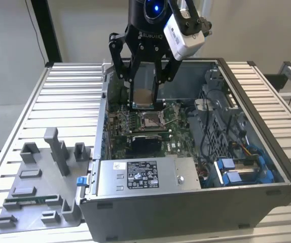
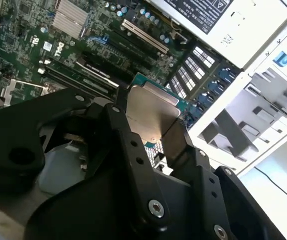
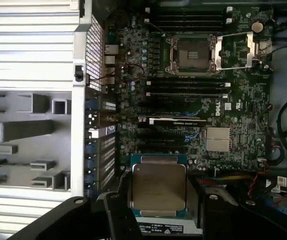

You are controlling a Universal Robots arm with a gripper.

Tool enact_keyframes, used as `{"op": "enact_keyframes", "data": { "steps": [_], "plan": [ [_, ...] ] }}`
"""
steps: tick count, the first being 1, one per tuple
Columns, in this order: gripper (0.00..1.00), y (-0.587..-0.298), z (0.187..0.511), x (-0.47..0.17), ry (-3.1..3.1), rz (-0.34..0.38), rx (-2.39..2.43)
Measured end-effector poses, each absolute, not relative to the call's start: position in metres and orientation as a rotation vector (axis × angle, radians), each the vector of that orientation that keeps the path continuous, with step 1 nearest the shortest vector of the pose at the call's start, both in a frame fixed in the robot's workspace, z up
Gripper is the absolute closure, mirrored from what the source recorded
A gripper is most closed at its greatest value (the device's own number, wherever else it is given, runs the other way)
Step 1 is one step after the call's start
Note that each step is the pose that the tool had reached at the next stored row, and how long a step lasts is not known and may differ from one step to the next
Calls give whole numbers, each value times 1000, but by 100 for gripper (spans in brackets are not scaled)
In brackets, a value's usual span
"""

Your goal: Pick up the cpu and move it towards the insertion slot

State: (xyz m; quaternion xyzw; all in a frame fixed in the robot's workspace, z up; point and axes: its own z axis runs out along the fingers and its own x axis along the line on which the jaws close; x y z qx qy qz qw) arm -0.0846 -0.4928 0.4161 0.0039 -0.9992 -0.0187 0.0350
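My gripper (image 1: 143,99) is shut on the cpu (image 1: 142,95), a flat square chip with a pale metal top and a thin green rim. It hangs inside the open computer case, a little above the green motherboard (image 1: 178,134). In both wrist views the black fingers (image 3: 125,196) clamp the cpu (image 3: 158,186) (image 2: 151,111) by two opposite edges. The insertion slot (image 1: 151,120), a silver-framed socket with a brownish centre, lies open on the board just in front of the held chip in the exterior view. In the first wrist view the insertion slot (image 3: 193,52) is well apart from the cpu, with its cover plate (image 3: 236,50) folded out beside it.
The case walls (image 1: 247,91) enclose the board. A silver power supply (image 1: 145,174) sits at the near edge, with blue drive parts (image 1: 242,169) and cables on the exterior view's right. A grey tray (image 1: 39,177) holding a green memory stick (image 1: 26,200) lies on the slatted table.
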Motion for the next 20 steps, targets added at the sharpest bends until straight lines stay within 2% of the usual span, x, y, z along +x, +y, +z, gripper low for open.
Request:
{"op": "enact_keyframes", "data": {
  "steps": [20],
  "plan": [
    [100,-493,416,-46,-3070,-58,12]
  ]
}}
